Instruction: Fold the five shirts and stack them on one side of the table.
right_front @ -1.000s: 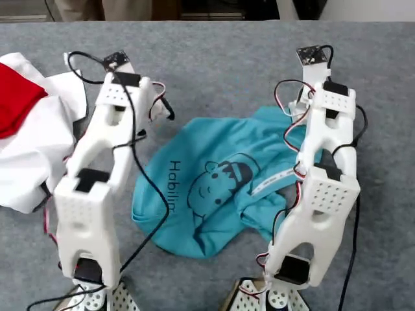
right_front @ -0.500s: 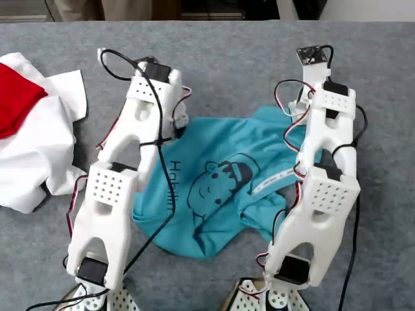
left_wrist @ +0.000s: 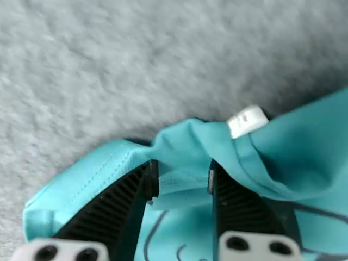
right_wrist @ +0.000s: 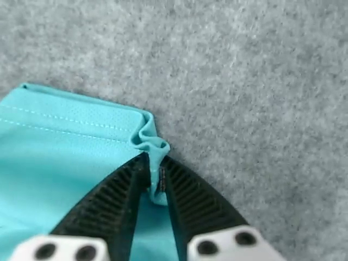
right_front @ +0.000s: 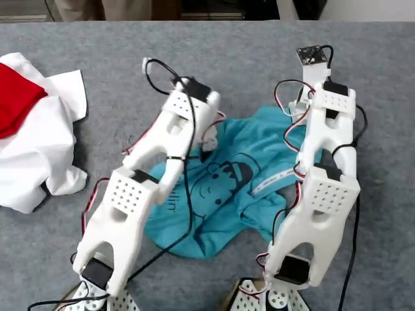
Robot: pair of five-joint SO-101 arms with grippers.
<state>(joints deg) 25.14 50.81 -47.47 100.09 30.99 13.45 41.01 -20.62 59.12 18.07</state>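
teal shirt (right_front: 220,194) lay crumpled at the table's (right_front: 246,58) middle | left jaws were spread, straddling its collar fold beside the white tag (left_wrist: 247,120) | right jaws pinched its hem corner | white-and-red pile (right_front: 32,142) sat at table's left edge

A grey, felt-like covering with a fine speckled nap lies over the desk (right_front: 259,58) up to its far edge, under even light that casts only soft shadows. Beyond that edge runs a narrow strip of the room: a brown wooden piece (right_front: 166,9) beside a dark recess (right_front: 227,9), and a pale, whitish surface (right_front: 369,8) towards the right-hand corner.
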